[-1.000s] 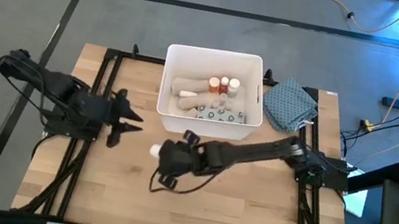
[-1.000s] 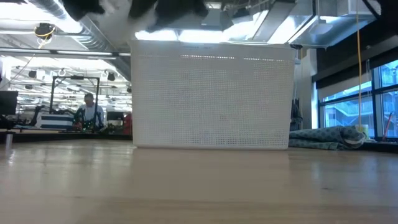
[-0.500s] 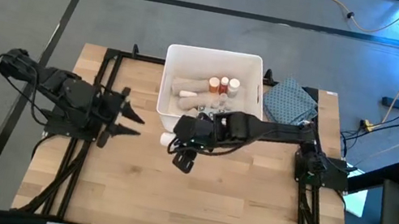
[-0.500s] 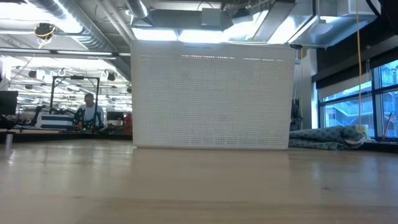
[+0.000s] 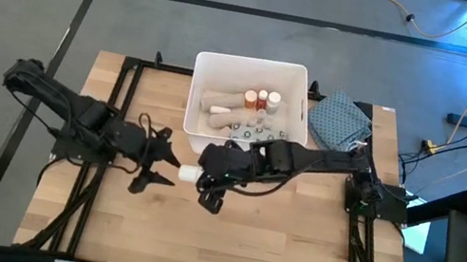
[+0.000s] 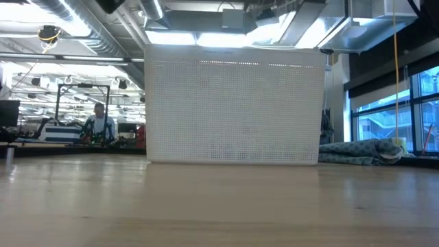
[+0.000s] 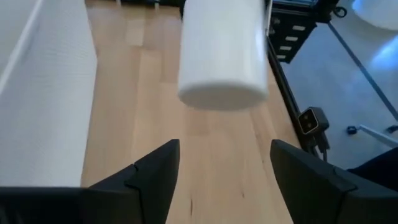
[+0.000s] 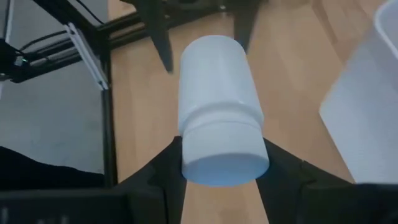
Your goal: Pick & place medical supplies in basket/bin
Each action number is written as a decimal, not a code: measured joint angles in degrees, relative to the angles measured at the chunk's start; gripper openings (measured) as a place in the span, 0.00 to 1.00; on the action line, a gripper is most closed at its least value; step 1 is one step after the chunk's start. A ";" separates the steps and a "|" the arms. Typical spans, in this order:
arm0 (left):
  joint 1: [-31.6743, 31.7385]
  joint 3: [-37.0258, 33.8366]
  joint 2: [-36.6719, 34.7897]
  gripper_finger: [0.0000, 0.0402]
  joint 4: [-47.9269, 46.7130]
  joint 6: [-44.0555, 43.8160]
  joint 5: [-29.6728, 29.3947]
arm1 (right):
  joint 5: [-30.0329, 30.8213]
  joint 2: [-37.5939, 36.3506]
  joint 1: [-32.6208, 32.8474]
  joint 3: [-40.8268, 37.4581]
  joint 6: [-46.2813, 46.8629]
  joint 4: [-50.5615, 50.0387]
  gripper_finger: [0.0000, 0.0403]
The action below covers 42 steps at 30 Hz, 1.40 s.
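Setting: a wooden table [image 5: 242, 248] in an open workshop; the low view shows a person at a bench far behind the tub.
Bin: the white tub [image 5: 247, 98] stands at the table's far middle edge, already holding rolls, bottles and a dotted packet; a patterned cloth [image 5: 341, 121] lies just beside it on the right arm's side.
Item in play: a white bottle [image 8: 219, 144] is up off the table, just in front of the tub's near wall.
Right gripper [image 5: 206, 176]: its fingers are clamped on one end of the bottle; the free end points toward the left arm.
Left gripper [image 7: 222, 169]: spread wide, holding nothing, with the bottle's free end near but not yet between the fingers.
Key relation: the bottle's long axis runs roughly along the line between the two grippers, so they face each other end to end.
Nearer arm: the right arm has it; the left is just short of it.
Arm poses: the right arm reaches across from its side, forearm high and extended; the left arm stretches inward, wrist level.
Judgement: this looks like a handover, though the tub is already right beside the right arm.
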 joint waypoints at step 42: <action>1.56 0.00 2.77 0.52 13.47 -4.19 6.43 | -2.96 0.33 1.37 -0.07 0.09 3.44 0.39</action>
